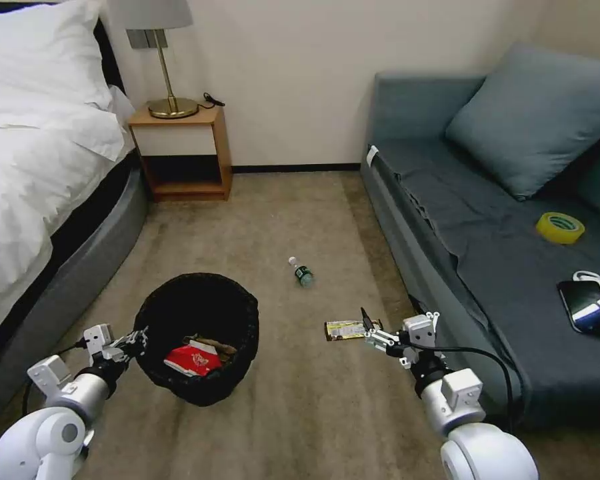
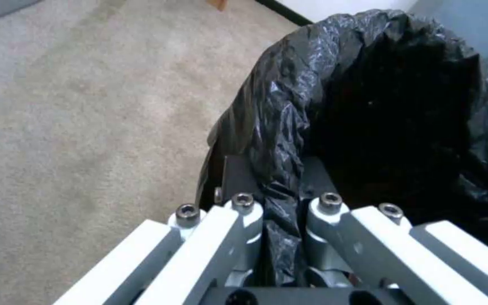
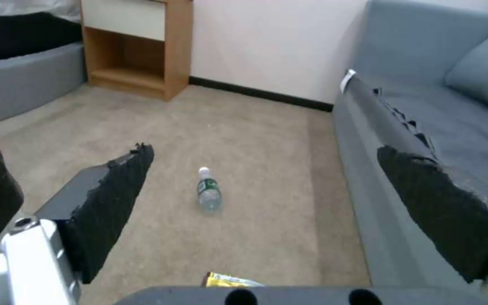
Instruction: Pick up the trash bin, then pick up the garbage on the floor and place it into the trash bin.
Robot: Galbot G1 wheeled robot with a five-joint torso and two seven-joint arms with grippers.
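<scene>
Currently, head view: my left gripper [image 1: 139, 339] pinches the trash bin [image 1: 199, 337] rim at its nine o'clock; red packet [image 1: 193, 361] already inside. My right gripper [image 1: 369, 328] hovers spread over the bar wrapper [image 1: 345, 330]; bottle [image 1: 303, 273] lies at its eleven o'clock.

Left wrist view: fingers [image 2: 244, 220] clamped on black liner [image 2: 281, 140].

Right wrist view: pads [image 3: 117, 203] wide apart, wrapper [image 3: 230, 280] below, bottle [image 3: 209, 195] ahead. Next, I judge: descend, close on wrapper. Labels unreadable.
</scene>
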